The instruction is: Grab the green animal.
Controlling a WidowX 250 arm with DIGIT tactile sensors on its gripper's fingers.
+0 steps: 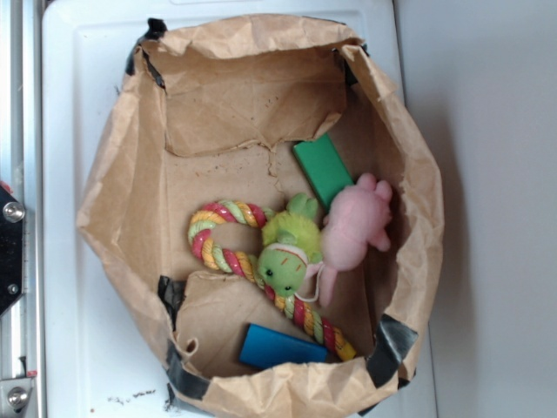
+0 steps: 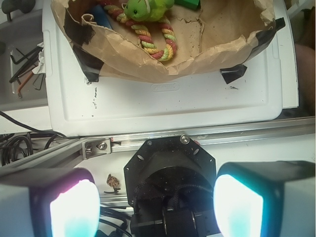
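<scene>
The green animal is a fuzzy lime-green plush with a pale band and tiny dark eyes. It lies in the brown paper bag, on a coloured rope toy and against the pink plush animal. It also shows at the top edge of the wrist view. My gripper is open and empty, with both pads wide apart. It hangs over the robot's black base, well outside the bag. It is out of the exterior view.
A flat dark-green block lies behind the plushes and a blue block lies at the bag's near end. The bag stands on a white tray. An aluminium rail and cables lie beside the base.
</scene>
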